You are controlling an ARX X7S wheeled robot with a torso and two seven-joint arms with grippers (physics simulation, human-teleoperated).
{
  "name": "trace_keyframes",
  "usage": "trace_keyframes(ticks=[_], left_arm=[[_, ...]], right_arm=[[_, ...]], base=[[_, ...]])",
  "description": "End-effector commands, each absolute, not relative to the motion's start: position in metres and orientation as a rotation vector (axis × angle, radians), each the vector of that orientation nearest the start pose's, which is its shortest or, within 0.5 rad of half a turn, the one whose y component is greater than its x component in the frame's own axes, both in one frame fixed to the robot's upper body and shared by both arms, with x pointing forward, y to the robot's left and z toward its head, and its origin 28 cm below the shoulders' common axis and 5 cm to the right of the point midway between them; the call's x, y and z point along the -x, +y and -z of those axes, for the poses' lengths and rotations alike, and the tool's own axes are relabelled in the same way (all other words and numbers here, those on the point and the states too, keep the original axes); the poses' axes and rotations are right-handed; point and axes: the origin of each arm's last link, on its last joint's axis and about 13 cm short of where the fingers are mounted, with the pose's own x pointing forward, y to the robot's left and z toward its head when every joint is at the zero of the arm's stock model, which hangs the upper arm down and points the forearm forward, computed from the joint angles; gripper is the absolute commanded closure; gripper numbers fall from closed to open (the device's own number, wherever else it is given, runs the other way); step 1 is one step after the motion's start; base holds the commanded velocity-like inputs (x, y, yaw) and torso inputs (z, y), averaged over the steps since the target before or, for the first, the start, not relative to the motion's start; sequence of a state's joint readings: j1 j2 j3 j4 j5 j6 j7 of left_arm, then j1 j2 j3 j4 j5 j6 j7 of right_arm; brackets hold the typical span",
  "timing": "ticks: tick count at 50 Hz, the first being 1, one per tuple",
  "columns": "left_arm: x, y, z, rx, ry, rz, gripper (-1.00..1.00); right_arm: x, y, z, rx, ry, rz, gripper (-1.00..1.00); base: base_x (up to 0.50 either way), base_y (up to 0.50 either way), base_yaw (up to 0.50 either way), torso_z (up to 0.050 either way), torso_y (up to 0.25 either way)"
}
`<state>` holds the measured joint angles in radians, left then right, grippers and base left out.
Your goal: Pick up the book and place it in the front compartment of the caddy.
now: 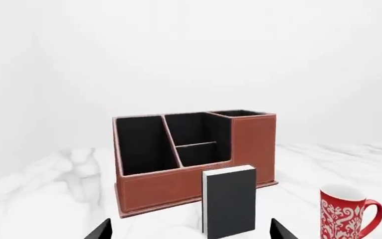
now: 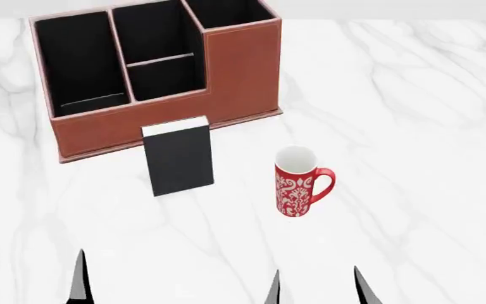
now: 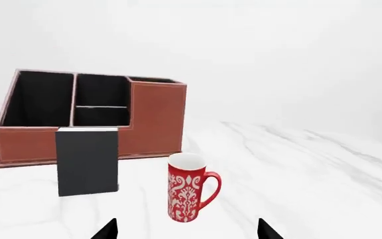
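Observation:
The black book [image 2: 178, 158] stands upright on the white marble table, just in front of the reddish-brown caddy [image 2: 243, 69]. The front compartment [image 2: 165, 79] is the small black cell before the thin partition. In the left wrist view the book [image 1: 230, 201] stands ahead of my open left gripper [image 1: 191, 231], with the caddy [image 1: 254, 144] and its front compartment [image 1: 201, 154] behind. My left gripper [image 2: 32, 278] and right gripper [image 2: 317, 288] are both open and empty, low near the table's front. The right wrist view shows the book [image 3: 88, 162] and the caddy [image 3: 157, 119] ahead of my open right gripper [image 3: 186, 230].
A red-and-white patterned mug [image 2: 298, 183] stands upright to the right of the book, handle to the right. It also shows in the left wrist view [image 1: 343, 211] and straight ahead in the right wrist view [image 3: 187, 189]. The marble table [image 2: 412, 126] stretches right.

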<state>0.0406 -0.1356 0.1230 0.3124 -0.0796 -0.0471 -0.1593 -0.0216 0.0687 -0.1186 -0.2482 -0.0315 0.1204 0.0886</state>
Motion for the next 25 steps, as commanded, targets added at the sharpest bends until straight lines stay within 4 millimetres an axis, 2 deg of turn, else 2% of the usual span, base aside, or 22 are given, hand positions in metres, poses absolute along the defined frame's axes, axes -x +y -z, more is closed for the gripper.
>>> trace_keyframes(ticks=[1,4,8,15,25], left_arm=[[-0.182,0.206,-0.122,0.035,-0.357,-0.01,-1.0],[-0.174,0.209,-0.14,0.069,-0.416,-0.039,-1.0],[-0.168,0.214,-0.154,0.101,-0.458,-0.057,-1.0],[-0.159,0.217,-0.17,0.113,-0.519,-0.091,-1.0],[-0.154,0.219,-0.178,0.109,-0.553,-0.109,-1.0]], right_arm=[[-0.192,-0.085,-0.111,0.056,-0.318,-0.052,-1.0],[-0.184,-0.087,-0.13,0.045,-0.396,-0.021,-1.0],[-0.176,-0.09,-0.148,0.033,-0.467,0.017,-1.0],[-0.167,-0.091,-0.167,0.033,-0.533,0.039,-1.0],[-0.162,-0.091,-0.175,0.035,-0.567,0.053,-1.0]], base=[[0.0,0.0,0.0,0.0,0.0],[0.0,0.0,0.0,0.0,0.0],[0.0,0.0,0.0,0.0,0.0],[0.0,0.0,0.0,0.0,0.0],[0.0,0.0,0.0,0.0,0.0]])
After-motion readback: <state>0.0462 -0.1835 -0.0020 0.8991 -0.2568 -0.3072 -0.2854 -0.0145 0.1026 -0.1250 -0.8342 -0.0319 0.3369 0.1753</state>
